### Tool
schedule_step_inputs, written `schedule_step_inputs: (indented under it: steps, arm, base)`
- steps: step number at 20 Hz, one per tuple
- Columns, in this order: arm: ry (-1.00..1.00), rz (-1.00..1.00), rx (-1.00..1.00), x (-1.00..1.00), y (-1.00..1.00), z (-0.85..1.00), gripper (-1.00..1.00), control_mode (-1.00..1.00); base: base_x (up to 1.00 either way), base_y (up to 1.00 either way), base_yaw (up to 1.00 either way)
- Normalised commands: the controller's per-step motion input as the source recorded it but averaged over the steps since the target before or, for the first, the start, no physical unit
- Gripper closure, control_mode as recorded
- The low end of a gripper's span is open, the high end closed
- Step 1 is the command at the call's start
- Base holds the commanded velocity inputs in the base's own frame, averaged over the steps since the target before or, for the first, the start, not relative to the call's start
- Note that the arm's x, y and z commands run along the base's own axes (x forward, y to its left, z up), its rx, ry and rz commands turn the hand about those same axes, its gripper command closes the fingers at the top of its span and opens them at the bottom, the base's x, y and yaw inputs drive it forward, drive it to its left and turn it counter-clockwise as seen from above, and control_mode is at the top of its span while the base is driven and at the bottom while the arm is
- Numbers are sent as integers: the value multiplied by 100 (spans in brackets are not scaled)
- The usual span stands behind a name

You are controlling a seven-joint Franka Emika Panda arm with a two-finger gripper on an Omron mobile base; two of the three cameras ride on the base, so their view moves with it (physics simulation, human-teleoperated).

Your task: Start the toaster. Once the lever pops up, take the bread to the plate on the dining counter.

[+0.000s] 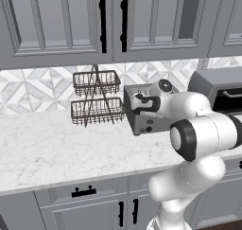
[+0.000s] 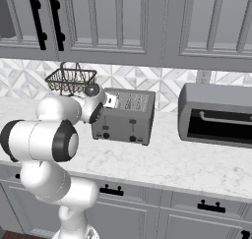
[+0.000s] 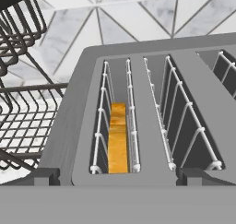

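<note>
Sitting deep in slot: bread (image 3: 118, 140), orange-yellow slice, stands on edge inside the left slot of the hand view, between thin white wire guides; its top lies below the slot rim.
Toaster: toaster (image 2: 124, 116), boxy grey metal, at least three long top slots, small dark knobs low on its front face; second slot in the hand view has no slice in it.
Lever: lever (image 2: 132, 121), small dark tab on the front face, right of centre in the right base view.
Position: toaster stands on the table (image 1: 42, 148), at centre right of the left base view, near the back wall.
Table: white marble with grey veins, grey cabinets with black handles below.
Room: wire basket rack (image 1: 96, 97) just left of the toaster; grey microwave (image 2: 216, 115) to its right; patterned tile wall; grey upper cabinets.
Arm: white, bent, wrist over the toaster's left end.
Gripper: gripper (image 3: 118, 174) hovers over the slots, pointing down, jaws spread wide, holding nothing.
</note>
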Motion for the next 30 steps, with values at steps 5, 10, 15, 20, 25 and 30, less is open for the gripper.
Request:
schedule_step_inputs:
  steps: [5, 10, 15, 20, 25, 30]
  arm:
    - [0, 0, 0, 0, 0, 0, -100, -100]
    - [0, 0, 0, 0, 0, 0, -100, -100]
    - [0, 0, 0, 0, 0, 0, -100, -100]
    - [0, 0, 0, 0, 0, 0, -100, -100]
    - [0, 0, 0, 0, 0, 0, -100, -100]
    - [0, 0, 0, 0, 0, 0, -100, -100]
  base:
    - [0, 0, 0]
    - [0, 0, 0]
    - [0, 0, 0]
    - [0, 0, 0]
    - [0, 0, 0]
    - [0, 0, 0]
